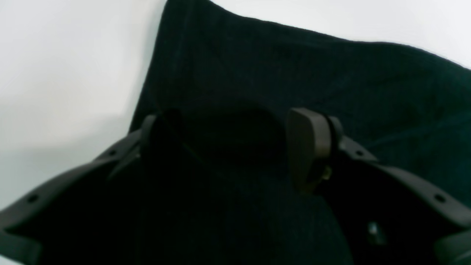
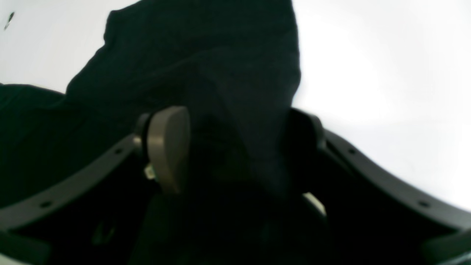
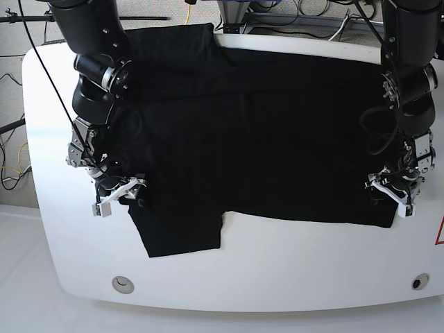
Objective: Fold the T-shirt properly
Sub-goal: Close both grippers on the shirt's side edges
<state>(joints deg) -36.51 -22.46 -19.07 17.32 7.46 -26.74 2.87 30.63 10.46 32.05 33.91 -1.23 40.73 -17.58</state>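
Note:
The black T-shirt (image 3: 243, 139) lies spread flat on the white table (image 3: 291, 270); one sleeve points to the front left and one to the back left. My right gripper (image 3: 118, 195) is low over the shirt's left edge near the front sleeve. In the right wrist view its jaws stand wide apart, open (image 2: 239, 143), with a raised fold of T-shirt (image 2: 202, 55) between them. My left gripper (image 3: 392, 194) is at the shirt's front right corner. It is open too (image 1: 228, 140), just inside the edge of the T-shirt (image 1: 294, 66), with cloth lying between the pads (image 1: 309, 147).
The table's front edge has two round holes (image 3: 123, 282) (image 3: 416, 282). Cables (image 3: 291, 10) run behind the back edge. Bare white table shows in front of the shirt and along both sides.

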